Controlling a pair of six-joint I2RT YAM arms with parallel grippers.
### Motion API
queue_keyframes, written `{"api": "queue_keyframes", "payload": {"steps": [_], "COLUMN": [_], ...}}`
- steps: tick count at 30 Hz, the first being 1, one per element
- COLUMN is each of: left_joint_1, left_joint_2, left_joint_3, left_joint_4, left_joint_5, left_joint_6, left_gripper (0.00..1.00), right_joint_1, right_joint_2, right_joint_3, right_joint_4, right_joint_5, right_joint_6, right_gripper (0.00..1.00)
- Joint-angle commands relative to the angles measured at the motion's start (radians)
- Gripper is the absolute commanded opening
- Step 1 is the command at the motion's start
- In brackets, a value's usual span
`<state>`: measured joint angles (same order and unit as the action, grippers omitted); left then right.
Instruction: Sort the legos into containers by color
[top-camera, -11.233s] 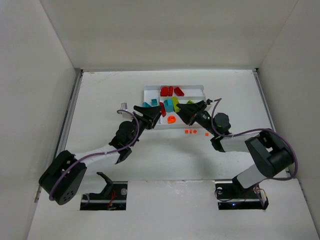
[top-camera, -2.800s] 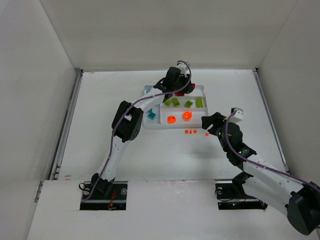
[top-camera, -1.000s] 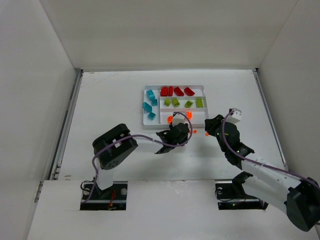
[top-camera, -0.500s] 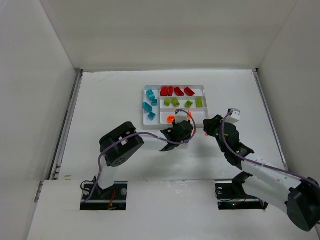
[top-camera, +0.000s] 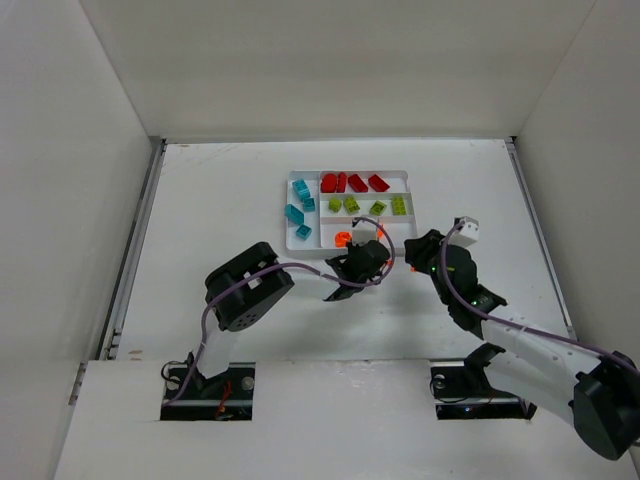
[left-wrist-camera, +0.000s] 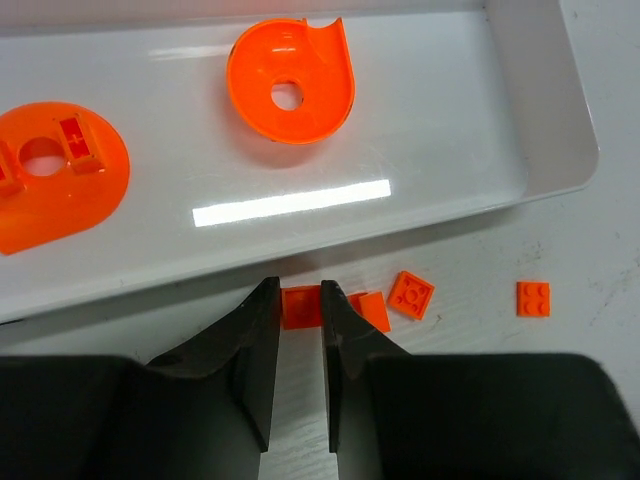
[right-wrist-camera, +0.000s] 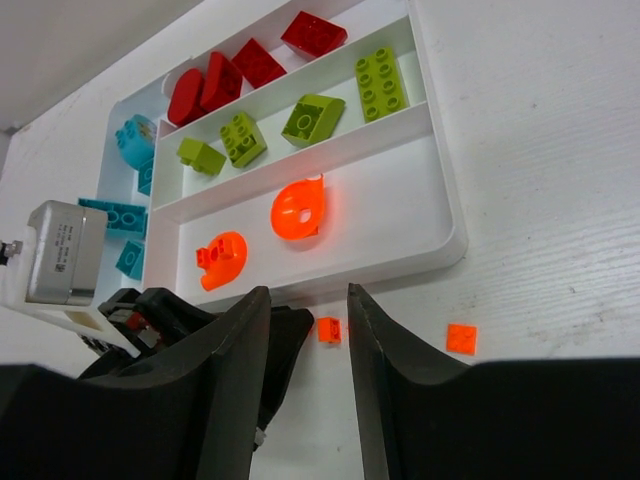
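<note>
Nearest the arms, the left gripper (left-wrist-camera: 298, 312) is down at the table (left-wrist-camera: 600, 380) with its jaws drawn almost together on one small flat orange tile (left-wrist-camera: 301, 305), which looks pinched between the tips, just outside the tray (left-wrist-camera: 450, 120). Three more loose tiles (left-wrist-camera: 411, 294) lie on the table just beside it, close along the tray's near wall. The right gripper (right-wrist-camera: 305, 296) hangs near the same cluster, jaws partly spread and holding nothing (I cannot tell how high it sits).

Inside the tray, the near long section holds two round orange pieces (left-wrist-camera: 290, 80). Beyond them lie the green bricks (right-wrist-camera: 312, 118), then the red bricks (right-wrist-camera: 258, 62) in the far section, with the teal bricks (top-camera: 298, 200) in the section across the tray's left end.

So the sort looks nearly done, and the step in hand is collecting the last orange bits. The next move calls for a clean lift over the low wall and a release beside the round pieces; a tile this thin could slip from the tips.
</note>
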<state>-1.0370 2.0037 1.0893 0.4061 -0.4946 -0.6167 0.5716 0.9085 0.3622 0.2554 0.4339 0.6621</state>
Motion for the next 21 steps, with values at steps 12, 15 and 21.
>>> {"api": "queue_keyframes", "payload": {"steps": [12, 15, 21], "left_joint_1": [-0.033, -0.022, 0.08], "left_joint_2": [-0.301, -0.376, -0.419], "left_joint_3": [-0.201, -0.238, -0.249], "left_joint_4": [-0.006, 0.005, 0.046], "left_joint_5": [-0.018, -0.004, 0.039], "left_joint_6": [0.012, 0.011, 0.041], "left_gripper": [0.11, 0.11, 0.12], "right_joint_1": [0.024, 0.035, 0.023], "right_joint_2": [0.17, 0.223, 0.28], "right_joint_3": [0.084, 0.109, 0.113], "right_joint_4": [0.019, 0.01, 0.015], "right_joint_5": [-0.001, -0.023, -0.063], "right_joint_6": [-0.013, -0.027, -0.027], "right_gripper": [0.48, 0.41, 0.36]}}
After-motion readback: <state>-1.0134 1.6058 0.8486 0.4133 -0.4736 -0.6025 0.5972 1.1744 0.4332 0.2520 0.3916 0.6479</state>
